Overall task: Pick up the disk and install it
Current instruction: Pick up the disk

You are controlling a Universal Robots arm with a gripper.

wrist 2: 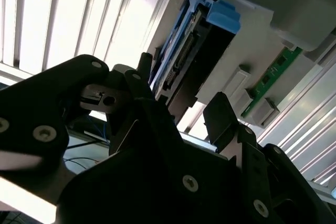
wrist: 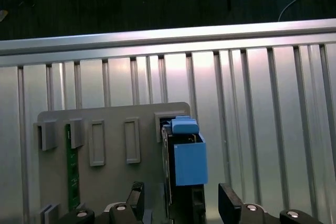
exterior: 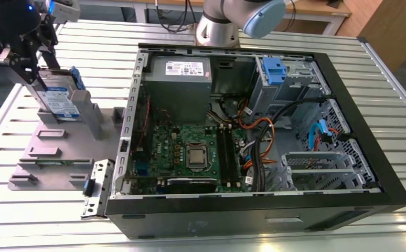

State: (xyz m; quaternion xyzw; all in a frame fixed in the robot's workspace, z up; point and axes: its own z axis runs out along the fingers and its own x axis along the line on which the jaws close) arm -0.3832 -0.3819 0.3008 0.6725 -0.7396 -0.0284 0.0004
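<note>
The disk (exterior: pixel 57 98) stands on edge in a slot of the grey fixture plate (exterior: pixel 56 157), at the exterior view's left. It is silver, with a blue-and-white label and a blue bracket. My gripper (exterior: pixel 35 58) straddles its upper end. In the first wrist view the disk (wrist: pixel 187 162) lies between my two black fingertips (wrist: pixel 137 195), with a gap on each side. The gripper (wrist: pixel 182 198) is open. The second wrist view has the disk (wrist 2: pixel 184 59) just beyond the gripper (wrist 2: pixel 186 114), with its connector edge facing the camera.
An open computer case (exterior: pixel 392 197) fills the exterior view's middle and right, with a motherboard, a grey power supply (exterior: pixel 178 73) and a drive cage with a blue tab (exterior: pixel 273 71). A green memory stick (wrist: pixel 71 166) sits in the fixture plate. The table is slatted metal.
</note>
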